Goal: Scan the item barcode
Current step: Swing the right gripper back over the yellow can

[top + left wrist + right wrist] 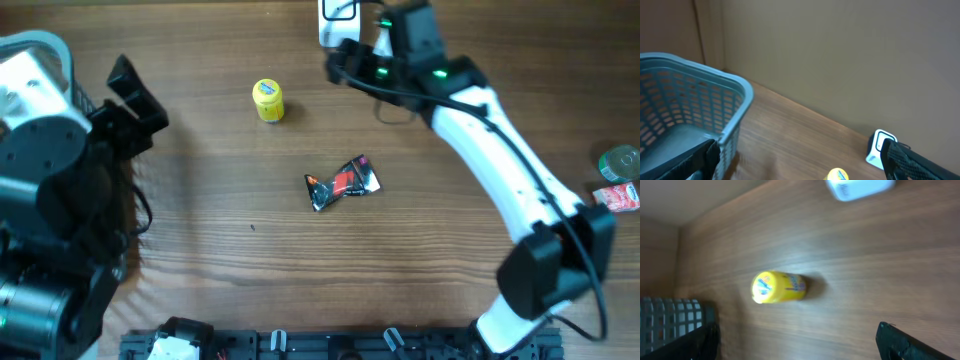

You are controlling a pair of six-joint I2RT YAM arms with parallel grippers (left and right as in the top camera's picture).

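Note:
A small yellow bottle (267,100) stands upright on the wooden table, left of centre at the back; it also shows in the right wrist view (777,287) and at the bottom edge of the left wrist view (837,175). A black-and-red snack packet (342,183) lies mid-table. The white scanner (337,20) stands at the back edge, also visible as the scanner (879,147) and the scanner (860,187). My right gripper (340,62) hovers open just below the scanner, right of the bottle, holding nothing. My left gripper (135,95) hangs open at the far left, empty.
A blue-grey slatted basket (690,105) stands at the left, beside my left gripper, and its corner shows in the right wrist view (670,317). A green can (622,160) and a red packet (618,197) sit at the right table edge.

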